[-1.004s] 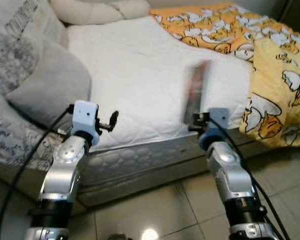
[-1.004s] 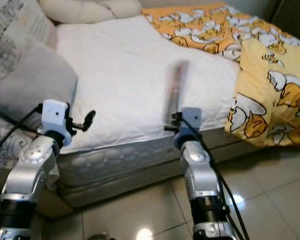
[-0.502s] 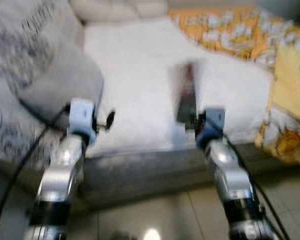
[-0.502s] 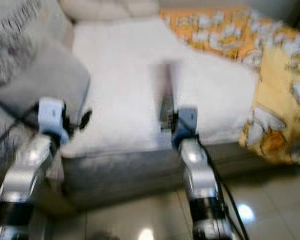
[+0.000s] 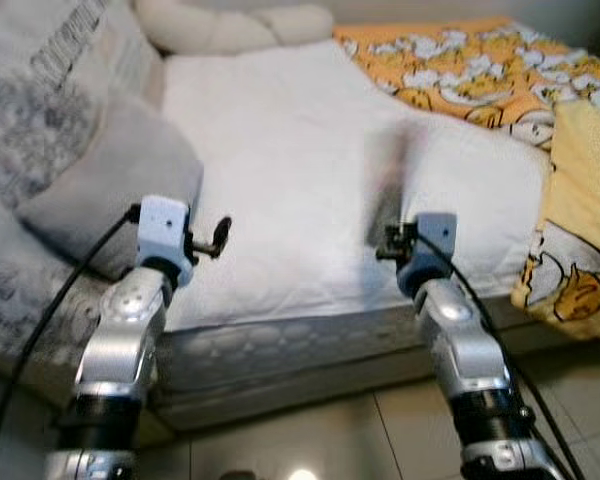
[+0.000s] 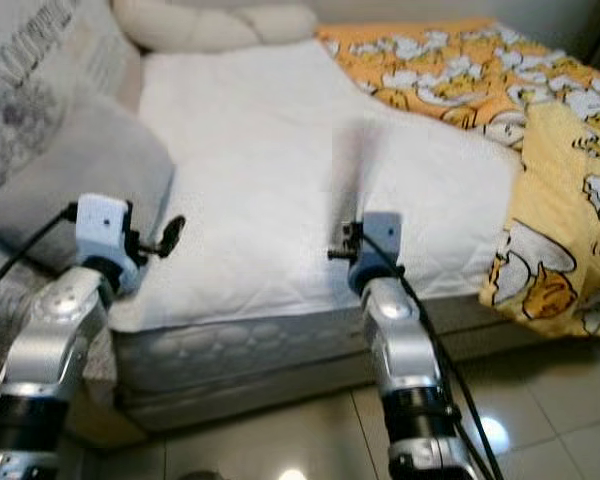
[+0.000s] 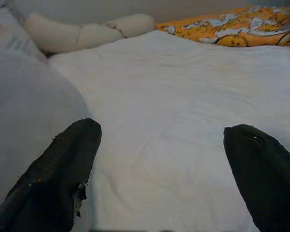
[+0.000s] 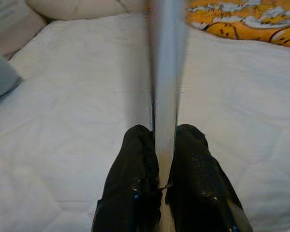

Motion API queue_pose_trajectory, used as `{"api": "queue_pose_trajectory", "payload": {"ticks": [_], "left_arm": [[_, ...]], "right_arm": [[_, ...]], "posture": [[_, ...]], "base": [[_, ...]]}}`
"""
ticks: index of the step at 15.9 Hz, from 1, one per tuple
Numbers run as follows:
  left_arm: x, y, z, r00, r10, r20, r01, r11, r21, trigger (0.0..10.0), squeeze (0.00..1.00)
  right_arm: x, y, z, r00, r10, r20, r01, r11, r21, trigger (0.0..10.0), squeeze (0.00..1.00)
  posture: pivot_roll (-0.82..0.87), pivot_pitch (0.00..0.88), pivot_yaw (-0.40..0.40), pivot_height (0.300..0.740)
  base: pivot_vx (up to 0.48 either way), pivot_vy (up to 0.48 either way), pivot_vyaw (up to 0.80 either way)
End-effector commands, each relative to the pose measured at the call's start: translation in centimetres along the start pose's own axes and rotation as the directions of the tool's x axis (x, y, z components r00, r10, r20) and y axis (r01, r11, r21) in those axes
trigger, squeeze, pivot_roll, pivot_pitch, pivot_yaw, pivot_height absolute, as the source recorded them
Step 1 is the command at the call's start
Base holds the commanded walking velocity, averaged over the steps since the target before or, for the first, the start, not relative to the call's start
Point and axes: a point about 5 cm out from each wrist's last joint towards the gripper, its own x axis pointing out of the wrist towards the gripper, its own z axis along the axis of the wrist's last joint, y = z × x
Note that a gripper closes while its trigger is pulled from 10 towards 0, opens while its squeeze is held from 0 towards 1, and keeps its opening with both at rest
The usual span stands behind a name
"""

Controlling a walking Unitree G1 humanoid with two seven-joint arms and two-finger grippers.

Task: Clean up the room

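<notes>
My right gripper [image 5: 385, 240] is held over the front edge of the white bed [image 5: 280, 150], shut on a thin flat grey object [image 8: 165, 72] seen edge-on. The object stands up from between the black fingers [image 8: 135, 164] and is smeared by motion in the eye views [image 5: 392, 180], so I cannot tell what it is. To the left, my left gripper [image 5: 216, 236] hovers at the mattress edge. Its fingers [image 7: 63, 169] are wide open with nothing between them.
A grey pillow [image 5: 110, 180] and a patterned cushion [image 5: 40, 90] lie on the bed's left. A cream bolster [image 5: 230, 25] lies at the head. A yellow duck-print quilt [image 5: 570, 150] covers the right side and hangs over the edge. Tiled floor [image 5: 310, 430] lies below.
The camera swung and steadied, so the whole scene shifted. The object in my right gripper now looks fainter and more smeared. Both arms keep roughly the same pose.
</notes>
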Motion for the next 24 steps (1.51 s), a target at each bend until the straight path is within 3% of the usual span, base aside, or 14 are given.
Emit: {"api": "queue_pose_trajectory", "payload": {"ticks": [1, 11, 13, 15, 24], "left_arm": [[0.28, -0.88, 0.13, 1.000, -0.024, 0.003, 0.024, 1.000, -0.004, 10.0, 0.00], [0.23, -0.91, 0.06, 1.000, -0.025, 0.001, 0.025, 1.000, -0.002, 10.0, 0.00], [0.23, -0.93, 0.06, 1.000, -0.026, 0.002, 0.026, 1.000, -0.002, 10.0, 0.00], [0.24, -1.08, -0.01, 0.999, -0.032, -0.001, 0.032, 0.999, 0.002, 10.0, 0.00], [0.14, -1.28, -0.07, 0.999, -0.037, 0.000, 0.037, 0.999, 0.000, 10.0, 0.00]], "right_arm": [[0.08, -0.87, 1.05, 0.999, -0.018, 0.046, 0.018, 1.000, -0.012, 10.0, 0.00], [0.04, -0.59, 0.90, 0.999, 0.002, 0.037, 0.000, 0.999, -0.054, 10.0, 0.00], [-0.01, -0.65, 0.76, 0.999, -0.014, 0.035, 0.014, 1.000, -0.009, 10.0, 0.00], [0.02, -0.65, 0.87, 0.999, 0.005, 0.037, -0.003, 0.999, -0.047, 10.0, 0.00], [-0.12, -0.46, 0.48, 1.000, 0.016, 0.027, -0.015, 0.998, -0.055, 10.0, 0.00]], "posture": [[0.10, 0.000, 0.005, 0.740], [0.10, 0.000, 0.007, 0.740], [0.10, 0.000, 0.007, 0.740], [0.10, 0.000, 0.007, 0.740], [0.10, 0.000, 0.005, 0.740]], "base": [[0.322, 0.000, 0.00], [0.325, 0.000, 0.08], [0.324, 0.000, 0.00], [0.324, 0.000, 0.00], [0.324, 0.000, 0.00]]}}
